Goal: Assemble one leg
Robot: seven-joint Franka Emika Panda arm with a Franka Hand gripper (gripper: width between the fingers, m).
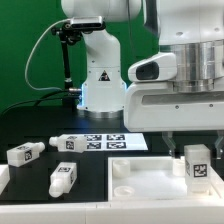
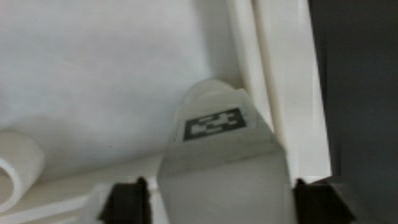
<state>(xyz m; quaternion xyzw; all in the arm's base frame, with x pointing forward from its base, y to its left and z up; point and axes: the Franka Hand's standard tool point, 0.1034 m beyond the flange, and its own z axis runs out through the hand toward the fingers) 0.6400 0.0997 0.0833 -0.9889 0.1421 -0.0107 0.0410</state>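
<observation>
My gripper is closing on a white leg that stands upright over the exterior view's right part of the large flat white square piece. In the wrist view the leg runs out from between the two dark fingertips, its black-and-white tag near its narrower end. The gripper's fingers are on both sides of it. Below it lie the square piece's flat face and its raised rim. A round raised boss of that piece shows at the picture's edge. I cannot tell whether the leg touches the piece.
Three more tagged legs lie on the black table at the exterior view's left: one, one and one. The marker board lies behind the square piece. The robot base and a cable stand at the back.
</observation>
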